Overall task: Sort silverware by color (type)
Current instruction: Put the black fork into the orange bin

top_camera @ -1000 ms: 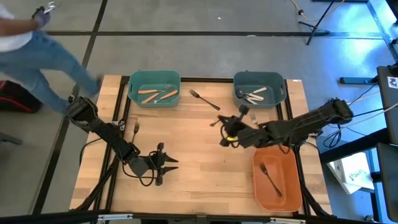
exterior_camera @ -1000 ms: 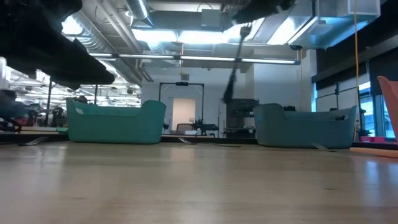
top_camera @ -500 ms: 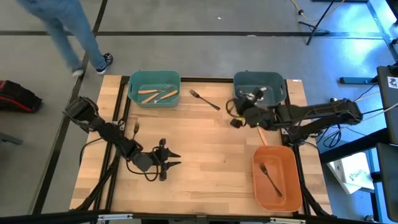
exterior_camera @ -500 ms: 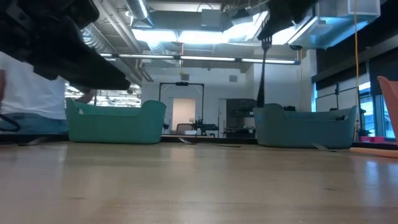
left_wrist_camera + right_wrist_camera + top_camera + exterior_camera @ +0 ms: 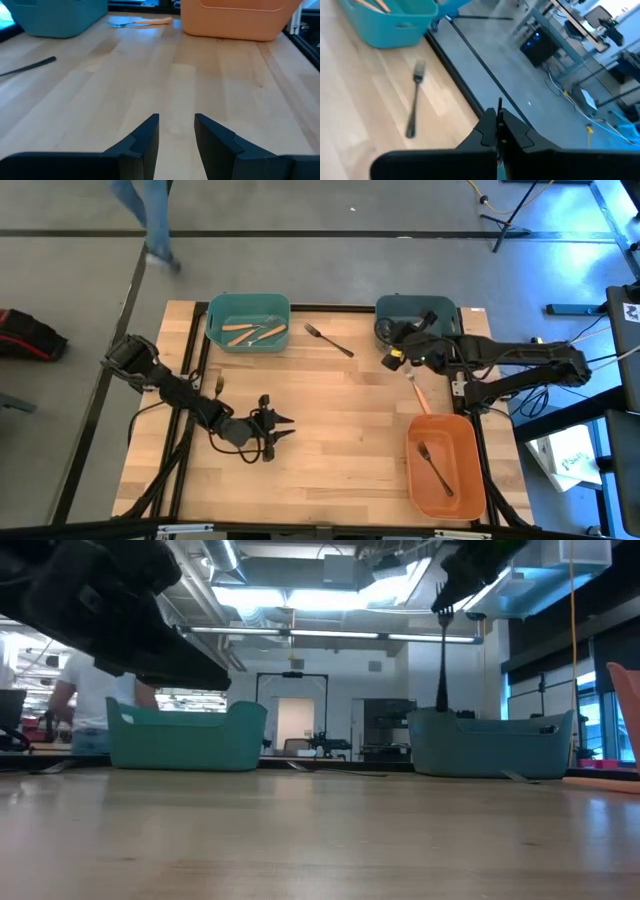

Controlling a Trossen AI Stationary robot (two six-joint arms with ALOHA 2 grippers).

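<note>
Over right teal bin, dark fork clamped in right jaws

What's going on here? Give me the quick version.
The robot is sorting silverware into bins. The right gripper is shut on a fork, holding it upright above the right teal bin, which already holds utensils. The left gripper hovers open over bare table. The left teal bin has orange-handled pieces, and the orange bin has one fork. A dark fork and an orange-handled piece lie loose on the table.
</note>
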